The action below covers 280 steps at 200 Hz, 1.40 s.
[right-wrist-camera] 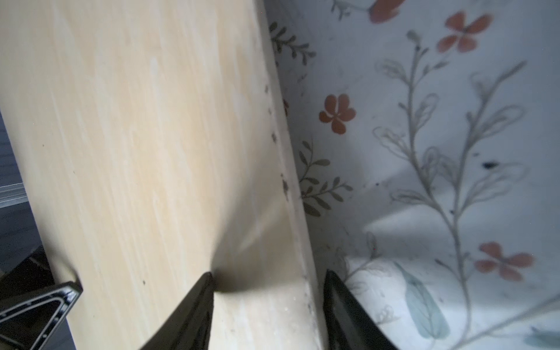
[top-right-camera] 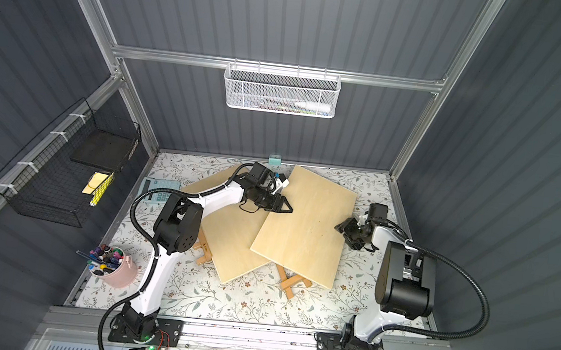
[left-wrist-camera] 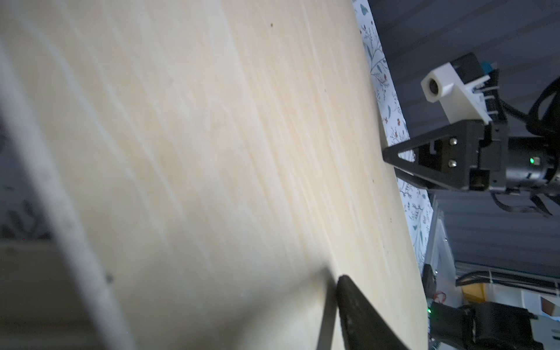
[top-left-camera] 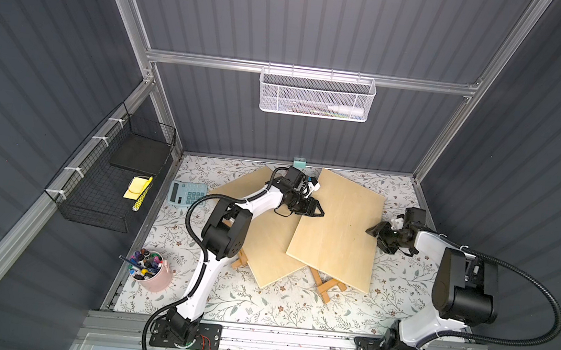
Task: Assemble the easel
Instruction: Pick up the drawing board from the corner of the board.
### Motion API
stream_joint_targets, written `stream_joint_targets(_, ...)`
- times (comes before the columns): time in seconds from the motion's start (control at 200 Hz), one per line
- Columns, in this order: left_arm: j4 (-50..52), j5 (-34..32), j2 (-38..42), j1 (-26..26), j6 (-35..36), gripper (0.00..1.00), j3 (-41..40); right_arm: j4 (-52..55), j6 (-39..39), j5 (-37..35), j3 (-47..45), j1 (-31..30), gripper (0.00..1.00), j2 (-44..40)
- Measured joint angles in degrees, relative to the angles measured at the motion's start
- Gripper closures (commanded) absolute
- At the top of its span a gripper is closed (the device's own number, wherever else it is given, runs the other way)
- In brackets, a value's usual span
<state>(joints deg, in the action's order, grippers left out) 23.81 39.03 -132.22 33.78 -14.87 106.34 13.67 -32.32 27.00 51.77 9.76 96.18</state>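
Left tool [top-left-camera: 319, 211] and right tool [right-wrist-camera: 266, 277] at opposite edges of a pale rectangular plywood board [top-left-camera: 338, 225]
The board lies across a crossed light-wood stand [top-left-camera: 328, 286] and overlaps a second plywood board [top-left-camera: 263, 249] on the floral worktop [top-left-camera: 257, 306]. The right tool's jaws stand apart astride the edge. The left tool shows only one finger [left-wrist-camera: 360, 306], so I cannot tell its grip

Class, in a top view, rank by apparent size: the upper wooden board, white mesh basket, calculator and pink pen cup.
1. Upper wooden board
2. White mesh basket, though it hangs nearer the camera
3. Pink pen cup
4. Calculator
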Motion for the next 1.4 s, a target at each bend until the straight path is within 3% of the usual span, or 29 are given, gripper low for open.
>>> stream_joint_targets(0.17, -0.48, 5.86, 3.82, 0.17, -1.81, 0.43, -5.44, -1.77, 0.26, -0.17, 0.0, 0.04, 0.46, 0.92)
stream_joint_targets(0.34, -4.26, 12.46, 6.21, 1.4, -8.48, 0.58, -11.8, -2.82, 0.83, -1.55, -0.02, -0.04, 0.47, 1.25)
stream_joint_targets(0.475, -9.79, 14.64, 6.84, 1.03, -14.36, 0.59, -15.13, -3.02, 1.11, -1.95, -0.02, -0.04, 0.47, 1.22)
stream_joint_targets(0.755, -18.12, 14.12, 9.57, 0.7, -20.15, 0.75, -17.16, -2.97, 1.29, -1.97, -0.44, -1.01, 0.48, 1.22)
stream_joint_targets(0.96, -19.43, 12.35, 12.48, 0.74, -22.97, 0.73, -19.74, -1.84, 1.51, -1.77, -0.9, -1.88, 0.48, 1.09)
stream_joint_targets(1.041, -19.54, 11.96, 12.66, 0.68, -23.06, 0.77, -20.02, -1.62, 1.57, -1.79, -0.94, -1.92, 0.48, 0.98)
stream_joint_targets(1.071, -19.37, 11.8, 12.68, 0.68, -22.97, 0.75, -20.02, -1.62, 1.6, -1.79, -0.96, -1.92, 0.49, 0.94)
stream_joint_targets(1.166, -16.68, 9.66, 12.76, 0.7, -22.34, 0.54, -19.17, -1.33, 1.77, -1.81, -0.98, -1.92, 0.49, 0.81)
stream_joint_targets(1.256, -13.18, 5.95, 13.31, 0.63, -21.73, 0.42, -17.97, -0.57, 1.88, -1.53, -1.16, -2.08, 0.49, 0.55)
stream_joint_targets(1.401, -9.18, 2.12, 15.54, 0.5, -20.85, 0.44, -17.09, 0.57, 1.99, -1.33, -1.31, -2.64, 0.49, 0.07)
